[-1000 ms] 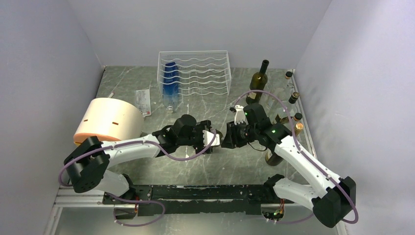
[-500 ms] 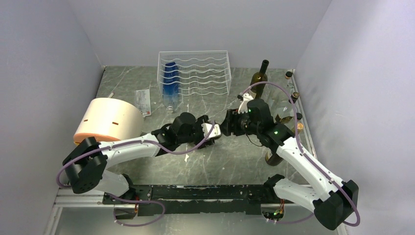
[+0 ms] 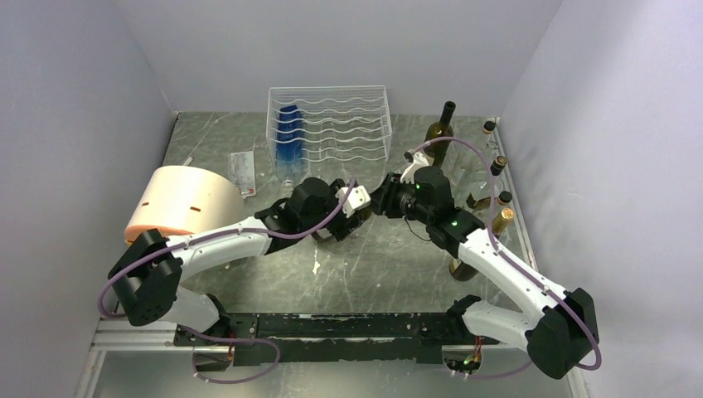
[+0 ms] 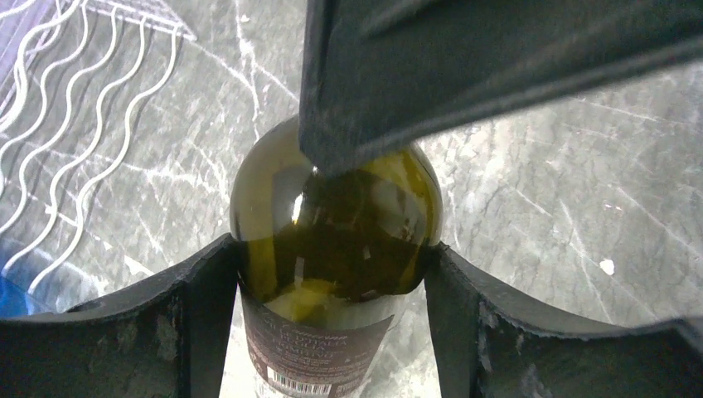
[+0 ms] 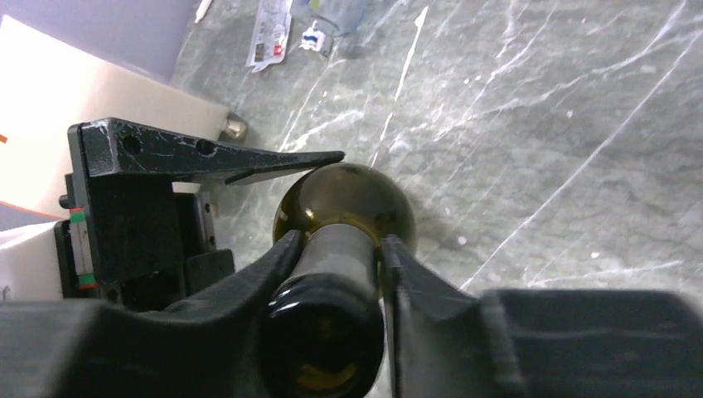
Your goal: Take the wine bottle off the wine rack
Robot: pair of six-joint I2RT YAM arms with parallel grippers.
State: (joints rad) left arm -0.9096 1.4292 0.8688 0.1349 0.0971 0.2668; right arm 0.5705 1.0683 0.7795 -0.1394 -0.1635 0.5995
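Note:
A dark green wine bottle (image 4: 336, 215) with a dark label hangs over the table in front of the white wire wine rack (image 3: 332, 124). In the left wrist view, my left gripper (image 4: 332, 257) is shut on its body, one finger pressed against each side. My right gripper (image 5: 340, 249) is shut on the bottle's neck (image 5: 332, 257), with the bottle's shoulder (image 5: 344, 199) beyond it. From above, the left gripper (image 3: 355, 203) and right gripper (image 3: 380, 201) meet nose to nose at mid-table, largely hiding the bottle. A blue bottle (image 3: 288, 137) lies in the rack's left column.
A cream drum (image 3: 182, 203) stands at the left. A green bottle (image 3: 438, 137) stands upright right of the rack, and several small bottles (image 3: 497, 166) line the right edge. Another bottle (image 3: 460, 267) stands under the right arm. A packet (image 3: 242, 170) lies near the rack.
Both grippers have carried the bottle away from the arm bases, toward the rack. The right gripper opened briefly and gripped the neck again; the left gripper narrowed onto the body.

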